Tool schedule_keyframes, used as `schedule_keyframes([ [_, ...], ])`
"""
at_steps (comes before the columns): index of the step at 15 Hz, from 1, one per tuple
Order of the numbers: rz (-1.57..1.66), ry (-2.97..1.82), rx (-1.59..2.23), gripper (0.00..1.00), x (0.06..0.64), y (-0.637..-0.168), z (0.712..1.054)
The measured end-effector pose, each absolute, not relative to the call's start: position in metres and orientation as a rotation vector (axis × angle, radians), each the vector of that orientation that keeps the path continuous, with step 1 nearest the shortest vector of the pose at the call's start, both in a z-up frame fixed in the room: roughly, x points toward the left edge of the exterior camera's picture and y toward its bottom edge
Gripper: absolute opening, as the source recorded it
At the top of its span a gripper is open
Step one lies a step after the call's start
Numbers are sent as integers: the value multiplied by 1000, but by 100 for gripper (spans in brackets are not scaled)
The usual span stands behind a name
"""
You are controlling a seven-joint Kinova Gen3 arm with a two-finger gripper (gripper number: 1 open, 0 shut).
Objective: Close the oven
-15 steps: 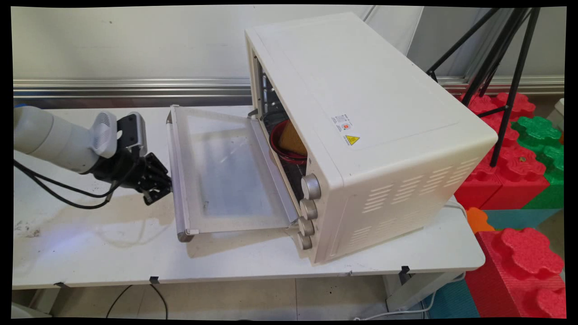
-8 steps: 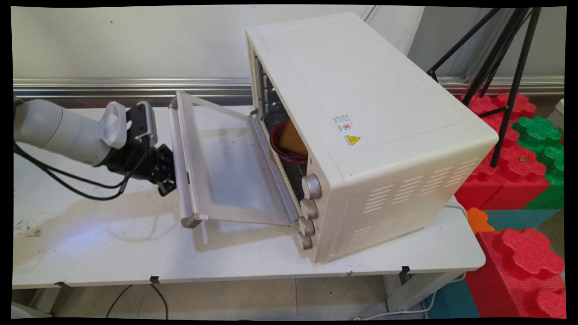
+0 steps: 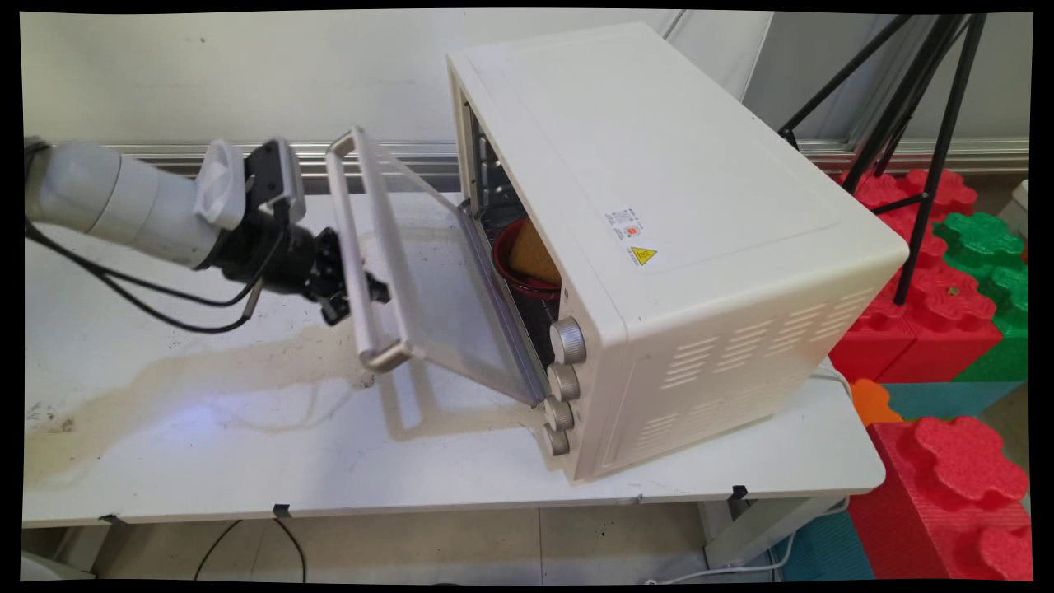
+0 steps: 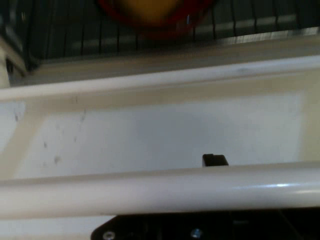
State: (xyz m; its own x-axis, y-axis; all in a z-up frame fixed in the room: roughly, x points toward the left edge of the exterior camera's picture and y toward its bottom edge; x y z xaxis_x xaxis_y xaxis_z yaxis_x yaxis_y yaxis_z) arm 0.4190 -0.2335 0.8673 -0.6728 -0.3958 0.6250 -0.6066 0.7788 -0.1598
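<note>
glossy metal handle [image 3: 356, 247] — glass door [image 3: 436, 280]

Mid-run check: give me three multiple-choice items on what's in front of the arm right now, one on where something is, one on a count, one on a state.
1. Where is the red bowl?
A. on the table in front of the oven
B. inside the oven on its rack
C. on top of the oven

2. How many round knobs run down the oven's front?
A. two
B. four
C. six

3. How does the oven door stand?
A. partly raised, tilted
B. fully shut
C. flat on the table

Answers: 1 B, the bowl shows through the opening, on the rack. 2 B, four knobs in a column. 3 A, the door slants up with the gripper at its handle.
</note>
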Motion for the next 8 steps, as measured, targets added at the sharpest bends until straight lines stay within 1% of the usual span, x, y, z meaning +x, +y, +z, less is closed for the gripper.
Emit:
schedule_keyframes([
  [8,497,-2272,646,0,378,-256,906],
])
